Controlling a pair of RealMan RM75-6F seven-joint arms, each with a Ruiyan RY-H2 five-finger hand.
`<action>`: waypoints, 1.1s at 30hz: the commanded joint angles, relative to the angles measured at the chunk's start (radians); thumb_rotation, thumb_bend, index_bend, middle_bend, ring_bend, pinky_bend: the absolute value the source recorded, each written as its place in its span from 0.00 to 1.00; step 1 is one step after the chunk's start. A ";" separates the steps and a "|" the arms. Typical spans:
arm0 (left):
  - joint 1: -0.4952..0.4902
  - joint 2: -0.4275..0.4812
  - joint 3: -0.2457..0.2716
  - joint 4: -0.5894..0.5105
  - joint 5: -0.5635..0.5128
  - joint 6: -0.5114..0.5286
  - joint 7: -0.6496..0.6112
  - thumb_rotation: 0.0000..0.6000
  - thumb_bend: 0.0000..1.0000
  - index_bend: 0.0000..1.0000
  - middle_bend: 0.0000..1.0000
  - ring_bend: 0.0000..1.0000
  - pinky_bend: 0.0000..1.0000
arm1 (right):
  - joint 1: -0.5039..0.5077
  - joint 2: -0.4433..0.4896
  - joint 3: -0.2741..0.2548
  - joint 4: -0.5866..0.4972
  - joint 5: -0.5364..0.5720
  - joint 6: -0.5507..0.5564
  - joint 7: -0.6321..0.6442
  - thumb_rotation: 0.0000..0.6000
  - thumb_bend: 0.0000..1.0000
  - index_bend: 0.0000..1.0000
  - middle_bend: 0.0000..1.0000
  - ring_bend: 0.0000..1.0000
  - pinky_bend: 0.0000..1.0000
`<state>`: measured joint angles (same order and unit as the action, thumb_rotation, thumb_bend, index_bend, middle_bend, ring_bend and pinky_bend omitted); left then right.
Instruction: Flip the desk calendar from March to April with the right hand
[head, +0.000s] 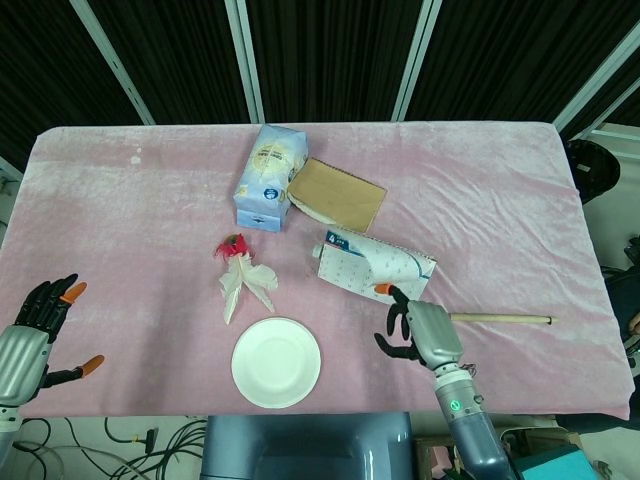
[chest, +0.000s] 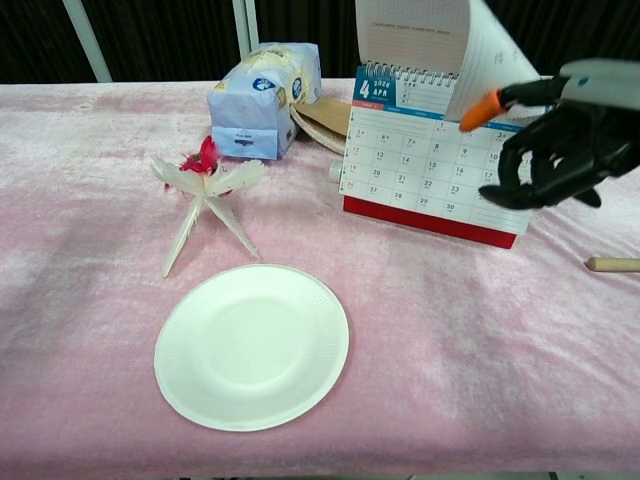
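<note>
The right hand (chest: 555, 135), one orange-tipped finger extended and the rest curled, lifts the March page (chest: 430, 45) upright; the desk calendar (chest: 435, 185) (April showing) stands just left of it.

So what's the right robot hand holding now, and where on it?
The right robot hand lifts the March page at its lower right edge, on one fingertip.

Bare cloth right of the calendar (chest: 430, 175) — only a wooden stick (head: 498, 319) lies there.
</note>
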<state>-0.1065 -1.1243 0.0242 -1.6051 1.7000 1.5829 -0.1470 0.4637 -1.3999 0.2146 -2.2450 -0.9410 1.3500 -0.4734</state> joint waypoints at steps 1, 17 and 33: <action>-0.001 -0.001 0.001 0.000 0.002 -0.001 0.000 1.00 0.00 0.00 0.00 0.00 0.00 | -0.012 0.081 0.036 -0.084 -0.058 0.042 -0.013 1.00 0.29 0.15 0.50 0.57 0.74; 0.001 -0.001 0.000 -0.001 -0.002 0.000 0.004 1.00 0.00 0.00 0.00 0.00 0.00 | 0.144 0.195 0.236 0.042 0.160 -0.060 -0.051 1.00 0.15 0.17 0.13 0.15 0.42; 0.002 0.002 -0.003 -0.002 -0.005 0.002 0.003 1.00 0.00 0.00 0.00 0.00 0.00 | 0.115 0.299 0.109 0.080 0.018 -0.092 -0.086 1.00 0.00 0.00 0.00 0.00 0.19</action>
<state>-0.1047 -1.1226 0.0214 -1.6067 1.6951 1.5850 -0.1447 0.6216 -1.1447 0.3800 -2.1654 -0.8048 1.2261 -0.5412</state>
